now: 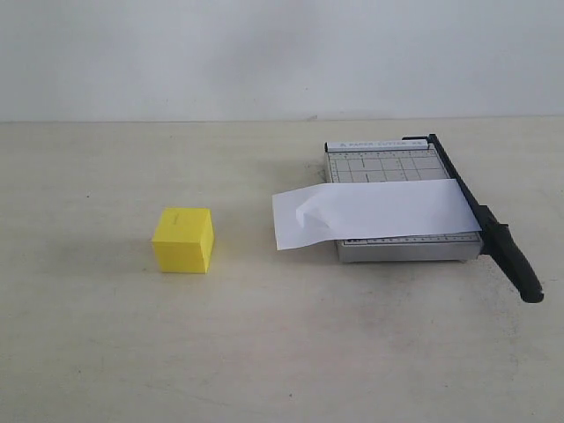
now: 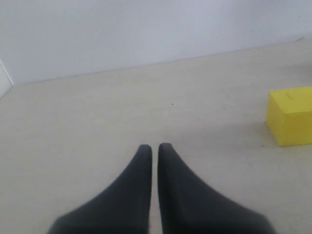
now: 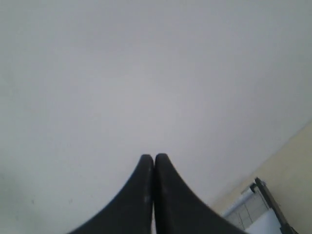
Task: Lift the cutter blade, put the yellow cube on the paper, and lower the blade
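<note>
The left hand (image 2: 154,147) and right hand (image 3: 154,157) are held shut, empty. The yellow cube (image 1: 183,240) is set on the surface (image 1: 264,352), well apart from the paper (image 1: 379,211), which is laid across the cutter base (image 1: 388,164); the cutter blade (image 1: 493,233) is lowered.

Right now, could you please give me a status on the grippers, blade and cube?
Left gripper shut, empty, clear of yellow cube. Right gripper shut, empty. Cutter blade down, paper across base. Nothing seen blocking.
</note>
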Controlling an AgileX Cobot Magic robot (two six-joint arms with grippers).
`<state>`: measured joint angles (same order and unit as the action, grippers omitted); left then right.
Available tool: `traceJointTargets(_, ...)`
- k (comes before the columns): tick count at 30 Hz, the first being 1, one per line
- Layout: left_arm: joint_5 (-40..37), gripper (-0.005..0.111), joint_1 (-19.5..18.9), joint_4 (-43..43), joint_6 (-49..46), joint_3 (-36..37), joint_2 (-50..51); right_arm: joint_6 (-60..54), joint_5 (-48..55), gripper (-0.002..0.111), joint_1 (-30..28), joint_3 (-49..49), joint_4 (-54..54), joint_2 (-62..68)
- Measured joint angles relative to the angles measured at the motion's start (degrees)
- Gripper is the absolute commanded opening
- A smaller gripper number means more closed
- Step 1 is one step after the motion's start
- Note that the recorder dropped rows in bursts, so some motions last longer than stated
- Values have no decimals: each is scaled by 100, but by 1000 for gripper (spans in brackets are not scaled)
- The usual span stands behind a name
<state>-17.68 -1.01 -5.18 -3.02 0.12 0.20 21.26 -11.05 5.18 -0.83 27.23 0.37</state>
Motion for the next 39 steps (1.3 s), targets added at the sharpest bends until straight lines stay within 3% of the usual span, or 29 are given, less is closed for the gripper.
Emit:
traceJointTargets(4, 0, 4, 0, 0, 0, 0, 0, -184, 1213, 10, 0, -597, -697, -13)
traceJointTargets(6, 0, 4, 0, 0, 0, 0, 0, -501, 1961, 28, 0, -1003, -937, 7)
traceJointTargets(10, 0, 4, 0, 0, 0, 0, 0, -1135, 3197, 74, 0, -1704, -1073, 488)
traceJointTargets(11, 0, 4, 0, 0, 0, 0, 0, -1236, 3474, 78, 0, -1898, -1101, 680)
traceJointTargets(15, 0, 4, 0, 0, 0, 0, 0, -1371, 4056, 71, 0, -2445, -1250, 1563)
traceJointTargets(20, 0, 4, 0, 0, 0, 0, 0, -1747, 4835, 73, 0, -3317, -1505, 3310)
traceJointTargets(26, 0, 4, 0, 0, 0, 0, 0, -2860, 5952, 73, 0, -4605, -1708, 6260)
traceJointTargets(30, 0, 4, 0, 0, 0, 0, 0, -3034, 5780, 73, 0, -4754, -2282, 7429)
traceJointTargets(39, 0, 4, 0, 0, 0, 0, 0, -3470, 4963, 73, 0, -4766, -2257, 8654)
